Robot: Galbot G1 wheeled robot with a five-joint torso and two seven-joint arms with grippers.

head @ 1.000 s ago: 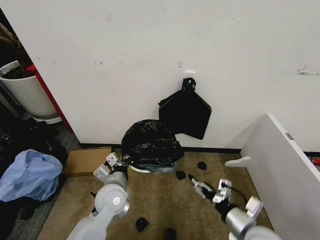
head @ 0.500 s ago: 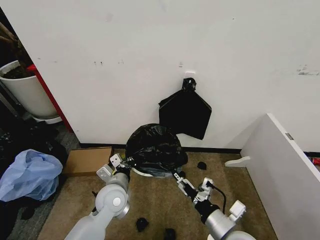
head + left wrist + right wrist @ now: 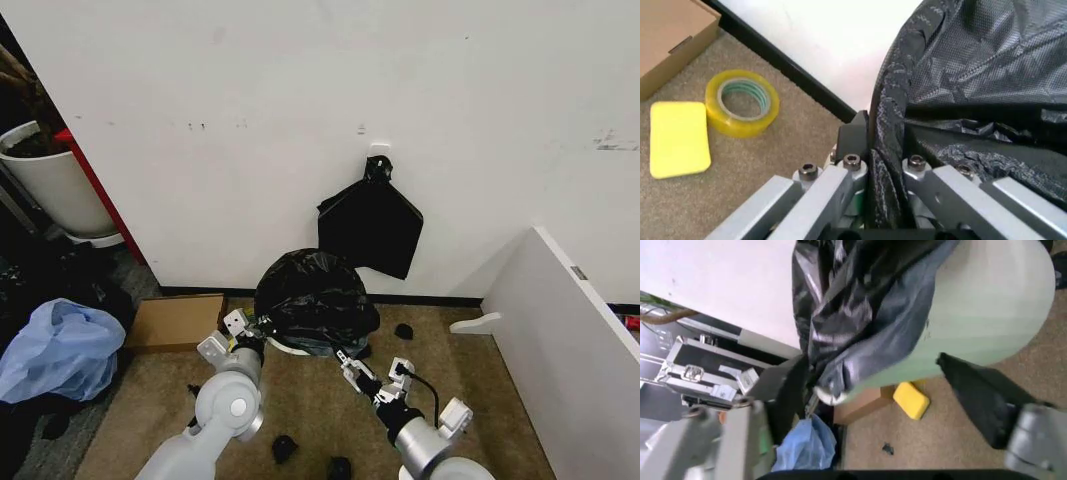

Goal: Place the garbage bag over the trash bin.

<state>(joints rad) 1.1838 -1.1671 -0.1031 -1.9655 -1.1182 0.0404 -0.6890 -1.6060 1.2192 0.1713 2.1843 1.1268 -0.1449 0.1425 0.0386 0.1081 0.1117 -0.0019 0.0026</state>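
Left pincer clamped on garbage bag edge, right pincer spread wide, seemingly straddling trash bin.

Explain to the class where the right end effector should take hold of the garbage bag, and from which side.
Probably at the loose hem of the garbage bag where it hangs partway down the trash bin, coming from the robot's right. That edge stands off the smooth wall in folds, and the left end effector is shut on the opposite side. The right end effector is open beside it.

The right tool, fingers spread, frames the garbage bag draped over the trash bin.
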